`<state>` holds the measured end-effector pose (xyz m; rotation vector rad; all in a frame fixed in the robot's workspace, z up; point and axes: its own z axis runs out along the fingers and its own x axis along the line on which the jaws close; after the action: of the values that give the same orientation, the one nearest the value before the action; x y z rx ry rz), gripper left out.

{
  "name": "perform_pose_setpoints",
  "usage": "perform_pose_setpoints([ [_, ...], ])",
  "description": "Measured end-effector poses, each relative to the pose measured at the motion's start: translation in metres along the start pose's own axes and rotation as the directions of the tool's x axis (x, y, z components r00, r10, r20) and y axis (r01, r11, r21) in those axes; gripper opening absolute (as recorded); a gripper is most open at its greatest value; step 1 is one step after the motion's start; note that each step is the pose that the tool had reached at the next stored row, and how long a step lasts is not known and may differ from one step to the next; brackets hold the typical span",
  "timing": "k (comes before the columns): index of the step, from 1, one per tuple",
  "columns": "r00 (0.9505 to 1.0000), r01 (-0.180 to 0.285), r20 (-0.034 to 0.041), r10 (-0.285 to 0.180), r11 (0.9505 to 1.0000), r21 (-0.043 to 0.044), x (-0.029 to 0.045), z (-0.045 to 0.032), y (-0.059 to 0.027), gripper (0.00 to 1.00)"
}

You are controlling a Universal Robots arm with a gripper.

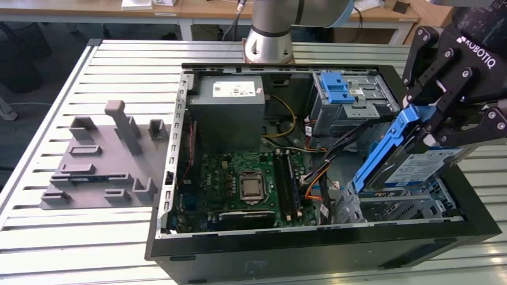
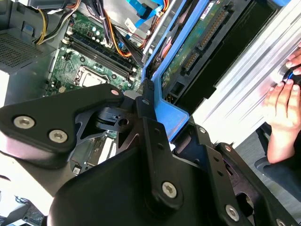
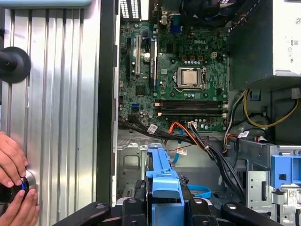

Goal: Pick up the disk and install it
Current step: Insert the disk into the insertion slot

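The disk (image 1: 414, 165), a silver drive in a blue plastic carrier, hangs on edge and tilted over the open computer case (image 1: 317, 240), toward the exterior view's right. My gripper (image 1: 445, 126) is shut on its upper end. Just below it is a metal drive bay (image 1: 396, 208) in the case's near corner. In the second wrist view the disk (image 2: 192, 49) shows its green circuit side, and its blue frame runs between my black fingers (image 2: 146, 109). In the first wrist view the blue carrier (image 3: 164, 179) sticks out from the gripper (image 3: 164, 207) above the case floor.
Inside the case are a green motherboard (image 1: 246, 184), a grey power supply box (image 1: 230, 113), a grey cage with a blue latch (image 1: 348, 95) and loose cables (image 1: 317, 172). A grey fixture (image 1: 103, 160) lies on the slatted table. A person's hand (image 3: 14, 188) rests on the table by the case.
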<state>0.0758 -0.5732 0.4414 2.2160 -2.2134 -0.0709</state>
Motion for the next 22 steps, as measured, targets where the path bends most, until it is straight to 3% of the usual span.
perform_pose_setpoints([
  [22, 1.0000, 0.000, 0.0001, 0.000, 1.0000, 0.0000, 0.0002, 0.0088, -0.0028, 0.36],
])
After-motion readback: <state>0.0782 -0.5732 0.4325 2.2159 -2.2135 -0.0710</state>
